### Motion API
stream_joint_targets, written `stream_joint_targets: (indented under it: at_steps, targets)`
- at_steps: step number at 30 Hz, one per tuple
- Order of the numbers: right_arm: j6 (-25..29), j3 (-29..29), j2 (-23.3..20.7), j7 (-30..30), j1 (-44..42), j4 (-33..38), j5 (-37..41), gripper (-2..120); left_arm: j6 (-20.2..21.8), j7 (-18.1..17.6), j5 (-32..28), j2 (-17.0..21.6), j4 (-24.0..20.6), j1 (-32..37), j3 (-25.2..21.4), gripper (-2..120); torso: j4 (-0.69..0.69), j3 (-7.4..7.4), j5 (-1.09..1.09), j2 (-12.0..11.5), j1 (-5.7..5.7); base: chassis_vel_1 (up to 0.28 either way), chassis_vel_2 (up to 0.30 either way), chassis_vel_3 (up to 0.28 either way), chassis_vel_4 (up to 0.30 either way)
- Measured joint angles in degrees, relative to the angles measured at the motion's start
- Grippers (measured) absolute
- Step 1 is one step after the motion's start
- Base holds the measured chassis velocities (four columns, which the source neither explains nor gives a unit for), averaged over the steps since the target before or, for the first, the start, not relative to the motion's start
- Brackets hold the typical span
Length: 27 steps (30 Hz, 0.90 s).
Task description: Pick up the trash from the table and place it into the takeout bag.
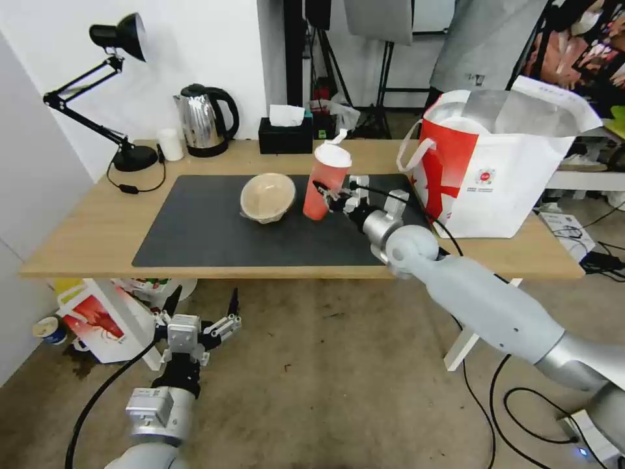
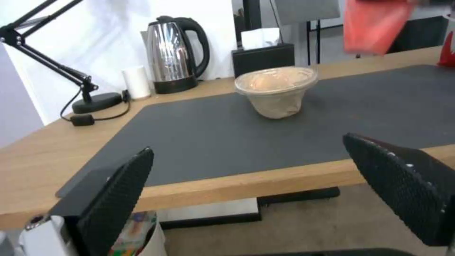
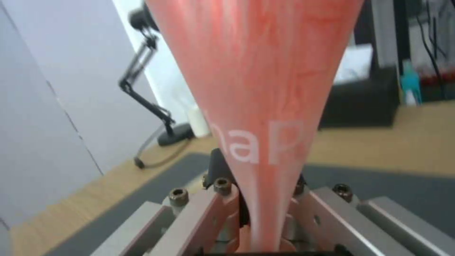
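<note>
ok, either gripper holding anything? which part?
Right gripper is shut on the red drink cup, gripping its lower body. Left gripper is open in front of the table edge, holding nothing.

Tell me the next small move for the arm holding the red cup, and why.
Probably carry the cup right, toward the takeout bag. The right gripper is shut on the cup's lower part, and the left wrist view shows the cup off the mat. The bag stands open at the table's right end, with the beige bowl left to collect. The left gripper is open in front of the table edge.
</note>
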Motion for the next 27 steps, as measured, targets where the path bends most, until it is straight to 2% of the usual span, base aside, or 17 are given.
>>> stream_joint_targets:
  at_steps: [8, 11, 21, 27]
  targets:
    - [-0.07, 0.66, -3.58, -3.44, 3.63, 3.96, -2.33, 3, 0.0, 0.0, 0.0, 0.0, 0.0, 0.0, 0.0, 100, 0.0, 0.0, 0.0, 0.0, 0.0, 0.0, 0.0, 0.0, 0.0]
    - [0.3, 0.29, -5.77, -8.25, 6.32, 4.01, -7.48, 3, 0.0, 0.0, 0.0, 0.0, 0.0, 0.0, 0.0, 100, -0.01, 0.0, 0.0, 0.0, 0.0, 0.0, 0.0, 0.0, 0.0]
    - [2.98, -0.93, -7.65, -16.63, 12.41, 3.57, -16.64, 3, 0.0, 0.0, 0.0, 0.0, 0.0, 0.0, 0.0, 100, 0.0, 0.0, -0.01, 0.0, 0.0, 0.0, 0.0, 0.0, 0.0]
    - [3.09, -0.14, -7.45, -15.68, 15.47, 2.08, -13.61, 3, 0.0, 0.0, 0.0, 0.0, 0.0, 0.0, 0.0, 100, 0.01, 0.0, 0.0, 0.0, 0.0, 0.0, 0.0, 0.0, 0.0]
